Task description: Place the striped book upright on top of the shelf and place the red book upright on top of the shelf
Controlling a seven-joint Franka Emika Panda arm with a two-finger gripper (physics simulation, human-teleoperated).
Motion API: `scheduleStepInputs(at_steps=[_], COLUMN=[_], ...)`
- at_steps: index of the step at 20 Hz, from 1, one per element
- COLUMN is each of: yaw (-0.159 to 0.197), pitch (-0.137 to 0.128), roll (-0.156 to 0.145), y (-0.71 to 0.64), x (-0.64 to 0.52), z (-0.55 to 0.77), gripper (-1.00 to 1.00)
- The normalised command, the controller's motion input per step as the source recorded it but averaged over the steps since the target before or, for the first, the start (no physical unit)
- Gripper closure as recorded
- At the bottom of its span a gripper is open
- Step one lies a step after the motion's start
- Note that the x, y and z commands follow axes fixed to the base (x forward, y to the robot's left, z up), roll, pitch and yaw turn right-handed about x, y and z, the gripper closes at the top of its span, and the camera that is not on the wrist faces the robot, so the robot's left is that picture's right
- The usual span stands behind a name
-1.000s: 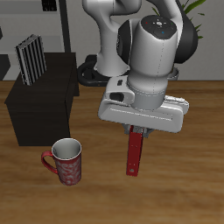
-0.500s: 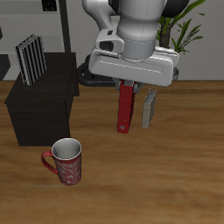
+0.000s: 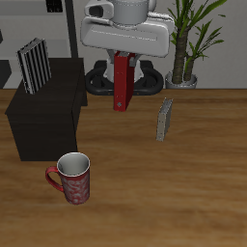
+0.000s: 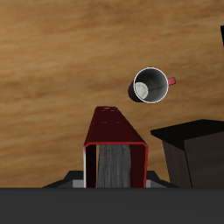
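Two books matter here. One is the red book [image 3: 122, 82], and the claw [image 3: 123, 53] is shut tight on its top end. It hangs straight down from the claw, high above the wooden worktop [image 3: 193, 193], and touches nothing else. It is up in the air near the back of the worktop, just beside the shelf [image 3: 43, 116] but not over it.

From the claw's own view, the red book [image 4: 114, 140] sticks out between the two fingers, with its pages showing at the end.

The striped book [image 3: 34, 64] stands upright on top of the black shelf, near the shelf's back corner.

A small grey book [image 3: 165, 120] stands on the worktop by itself, well apart from the shelf. A red mug [image 3: 73, 178] sits on the worktop in front of the shelf, nearer the front edge. A green plant [image 3: 191, 39] in a pot stands at the back
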Motion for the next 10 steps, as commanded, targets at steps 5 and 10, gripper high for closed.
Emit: scheduleStepInputs(at_steps=[5,10], yaw=[0.007,-0.003], pitch=[-0.016,0.029], roll=[0.013,-0.02], y=[-0.28,-0.41], x=[-0.45,-0.31], z=[0.25,0.15], gripper=[1.0,1.0])
